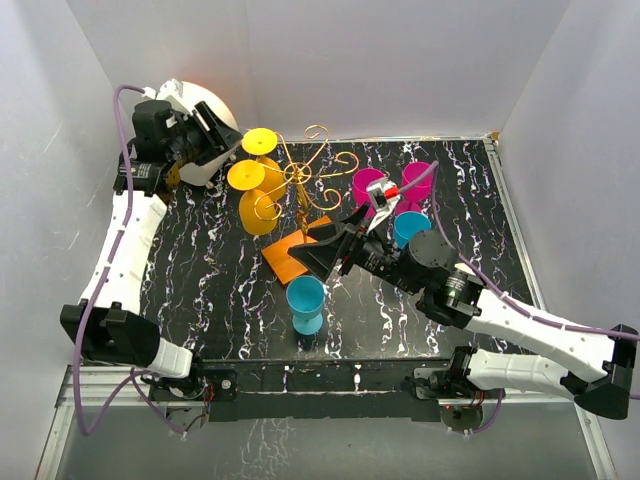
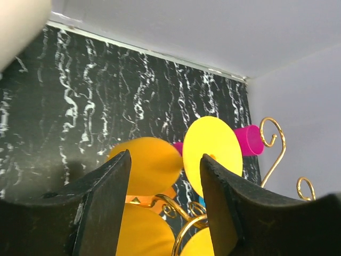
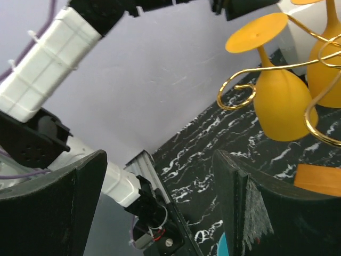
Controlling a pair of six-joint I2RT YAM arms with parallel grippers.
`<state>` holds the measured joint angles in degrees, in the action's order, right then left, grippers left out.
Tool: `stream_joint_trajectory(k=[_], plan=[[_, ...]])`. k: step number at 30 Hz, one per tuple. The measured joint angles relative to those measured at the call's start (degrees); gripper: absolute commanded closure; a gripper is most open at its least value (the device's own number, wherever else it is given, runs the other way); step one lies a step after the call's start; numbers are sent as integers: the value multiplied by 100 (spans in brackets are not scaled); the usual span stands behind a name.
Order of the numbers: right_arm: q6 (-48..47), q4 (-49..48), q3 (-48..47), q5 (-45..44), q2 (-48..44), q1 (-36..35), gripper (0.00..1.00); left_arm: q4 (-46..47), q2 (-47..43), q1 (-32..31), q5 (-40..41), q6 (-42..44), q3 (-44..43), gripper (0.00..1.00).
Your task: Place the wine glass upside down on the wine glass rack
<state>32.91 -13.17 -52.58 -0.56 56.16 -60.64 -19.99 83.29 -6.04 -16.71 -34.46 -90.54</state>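
Overhead view, close wrist views, shared rack [image 1: 300,185]

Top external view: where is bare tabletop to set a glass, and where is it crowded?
Bare: left-front patch between the left arm, wooden base and front blue glass; the right strip beside the pink glasses. Crowded: around the wine glass rack with its yellow glasses.

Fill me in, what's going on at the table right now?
Two yellow glasses hang upside down on the wine glass rack. Both tools are open and empty: the left tool is beside the hung glasses, the right tool is over the rack's wooden base. A blue glass stands in front, and magenta glasses sit to the right.
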Motion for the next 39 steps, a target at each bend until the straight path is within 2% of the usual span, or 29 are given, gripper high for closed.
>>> stream_joint_trajectory(k=[5, 11, 15, 19, 22, 28, 32, 36, 39], plan=[[-337, 1633, -852, -365, 61, 0, 20, -654, -317, 7, 684, 481, -315, 39], [-413, 3195, -1486, -1209, 105, 0, 21, -1338, -1456, 33, 1185, 933, -271, 34], [-138, 4223, -1543, -1674, 356, 2, 22, -1499, -2546, 31, 1139, 1095, 376, 28], [170, 4924, -1572, -1784, 844, 2, 25, -1679, -3451, 31, 944, 1200, 1193, 23], [367, 5252, -1591, -1755, 1204, 0, 27, -1759, -3851, 31, 787, 1364, 1655, 22], [693, 5510, -1587, -1558, 1626, 0, 34, -1867, -4050, -20, 678, 1670, 2118, 21], [804, 5451, -1484, -1156, 1694, 0, 46, -1864, -4083, -31, 597, 1744, 2299, 21], [935, 5438, -1248, -874, 1878, 0, 52, -1840, -4103, -35, 527, 1755, 2350, 21], [981, 5466, -1169, -824, 2079, 0, 62, -1823, -4135, -35, 466, 1762, 2409, 21]])
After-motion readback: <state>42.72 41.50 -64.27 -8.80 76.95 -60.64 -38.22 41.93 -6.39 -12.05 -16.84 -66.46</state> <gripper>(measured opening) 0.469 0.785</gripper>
